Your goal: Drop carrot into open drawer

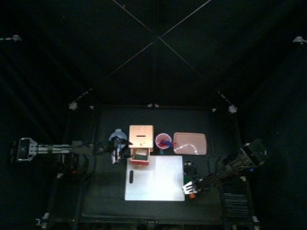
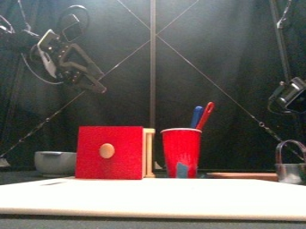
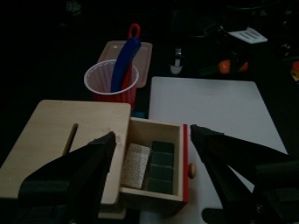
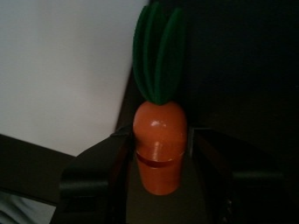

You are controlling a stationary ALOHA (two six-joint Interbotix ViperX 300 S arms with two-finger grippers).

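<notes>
The carrot (image 4: 158,144), orange with a green leafy top, lies at the edge of the white board (image 4: 59,70) between the jaws of my right gripper (image 4: 160,166), which close on its body. That gripper sits low at the board's right front (image 1: 192,186), at the right edge of the front view (image 2: 291,163). The tan wooden box (image 3: 59,140) has its red-fronted drawer (image 3: 158,164) pulled out, also in the front view (image 2: 110,152) and top view (image 1: 140,162). My left gripper (image 3: 152,138) hangs open and empty above the drawer, high in the front view (image 2: 74,61).
A red cup (image 2: 182,152) with a blue and a red utensil stands right of the box. A pink tray (image 1: 192,142) lies behind the white board (image 1: 156,180). A grey bowl (image 2: 54,162) sits left of the box.
</notes>
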